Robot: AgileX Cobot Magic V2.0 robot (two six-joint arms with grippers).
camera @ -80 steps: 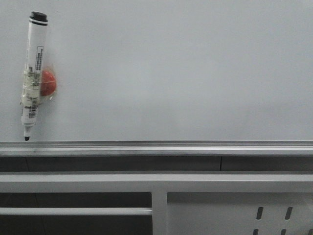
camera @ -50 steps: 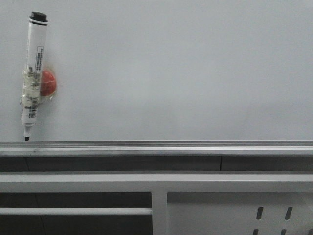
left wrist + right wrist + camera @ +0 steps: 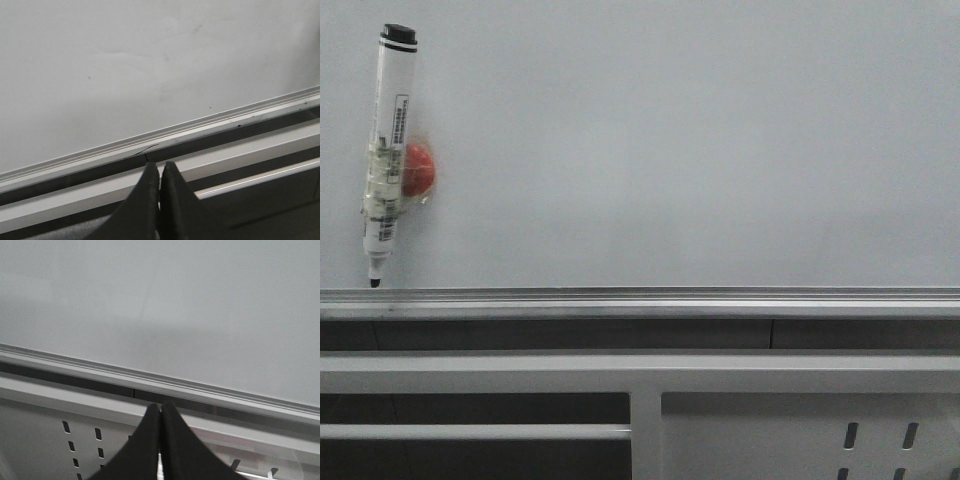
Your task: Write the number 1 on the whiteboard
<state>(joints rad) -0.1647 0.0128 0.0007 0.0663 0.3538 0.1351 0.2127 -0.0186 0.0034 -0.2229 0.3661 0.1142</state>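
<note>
now | whiteboard (image 3: 700, 150) long axis horizontal (unmarked) | left tool (image 3: 160, 172), right tool (image 3: 160, 412) both pressed together

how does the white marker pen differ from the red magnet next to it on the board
The white marker pen with black cap is long, slim and nearly upright, its black tip pointing down just above the silver aluminium rail; the small red round magnet is short and domed. The pen carries barcode labels; the magnet is plain. Both sit at the left of the pale glossy whiteboard, touching each other.
</note>
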